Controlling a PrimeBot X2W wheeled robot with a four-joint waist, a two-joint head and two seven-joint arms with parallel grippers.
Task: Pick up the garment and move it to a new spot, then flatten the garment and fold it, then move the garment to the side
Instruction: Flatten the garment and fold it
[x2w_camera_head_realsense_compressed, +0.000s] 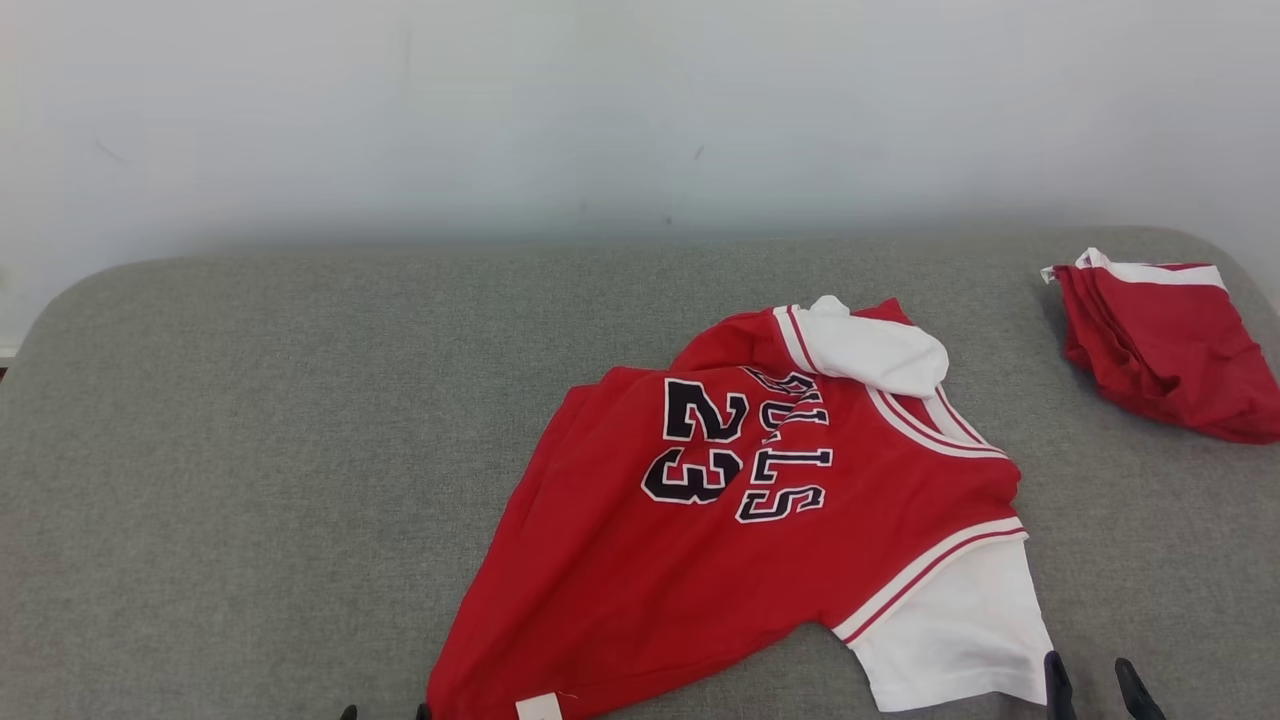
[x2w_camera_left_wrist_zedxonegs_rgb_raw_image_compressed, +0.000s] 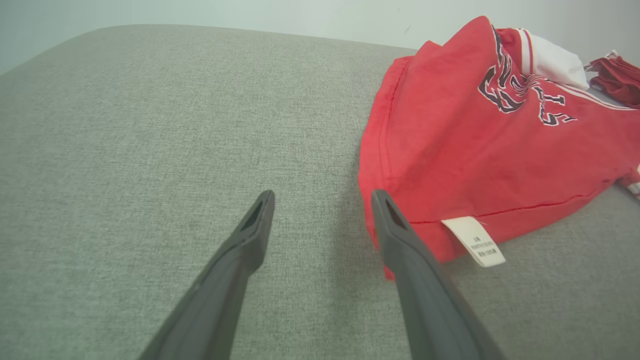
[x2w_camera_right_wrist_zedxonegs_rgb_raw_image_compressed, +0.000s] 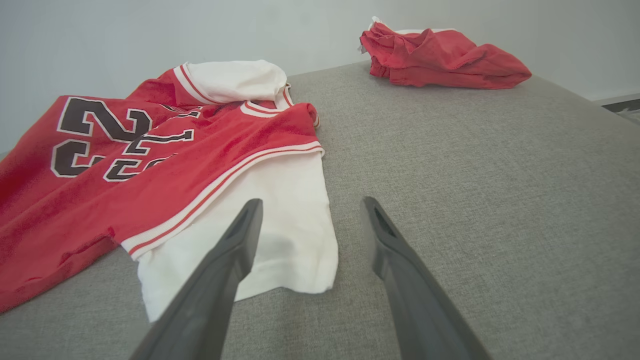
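Note:
The garment (x2w_camera_head_realsense_compressed: 700, 540) is a red jersey with white sleeves and "BULLS 23" in black. It lies crumpled and partly spread on the grey padded surface (x2w_camera_head_realsense_compressed: 250, 450), right of centre. My left gripper (x2w_camera_head_realsense_compressed: 385, 714) sits at the bottom edge beside the hem corner. In the left wrist view that gripper (x2w_camera_left_wrist_zedxonegs_rgb_raw_image_compressed: 322, 200) is open and empty, its right finger close to the garment (x2w_camera_left_wrist_zedxonegs_rgb_raw_image_compressed: 475, 145) near the white label (x2w_camera_left_wrist_zedxonegs_rgb_raw_image_compressed: 475, 242). My right gripper (x2w_camera_head_realsense_compressed: 1092, 672) stands open just right of the lower white sleeve. In the right wrist view it (x2w_camera_right_wrist_zedxonegs_rgb_raw_image_compressed: 311, 204) hovers over the sleeve edge of the garment (x2w_camera_right_wrist_zedxonegs_rgb_raw_image_compressed: 150, 170).
A second red cloth item (x2w_camera_head_realsense_compressed: 1160, 340) lies bunched at the back right corner of the surface, also seen as the red bundle (x2w_camera_right_wrist_zedxonegs_rgb_raw_image_compressed: 440, 57). A pale wall runs behind. The left half of the grey surface is bare fabric.

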